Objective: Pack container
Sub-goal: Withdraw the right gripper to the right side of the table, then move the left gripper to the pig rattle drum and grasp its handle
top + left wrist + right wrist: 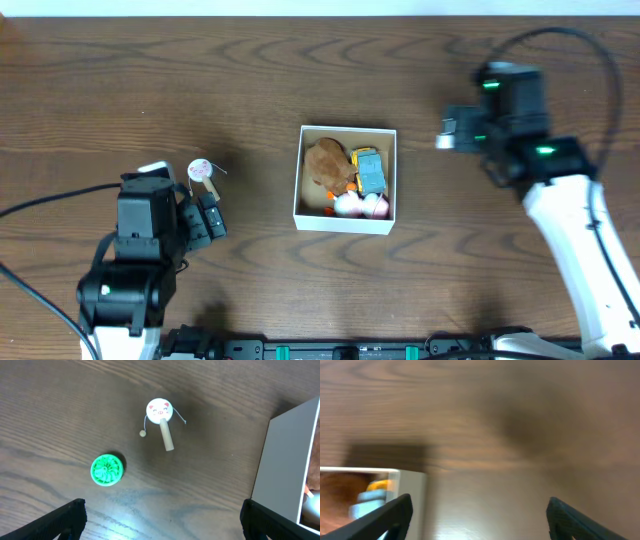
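The container (340, 222) sits at the middle of the table (150, 80), between the two arms. The left gripper (207, 216) hovers well apart from it on its left side, jaws spread wide and holding nothing. In the left wrist view the container's white wall fills the right edge, while a pig-faced rattle drum (160, 412) and a green round toy (106, 469) lie on the wood ahead of the fingers. The right gripper (452, 133) hangs near the container's far right corner, also spread wide and empty; its blurred wrist view shows the container's corner at lower left. Inside lie a brown plush (326, 163), a blue and yellow car (370, 172) and pink-white pieces (360, 205)
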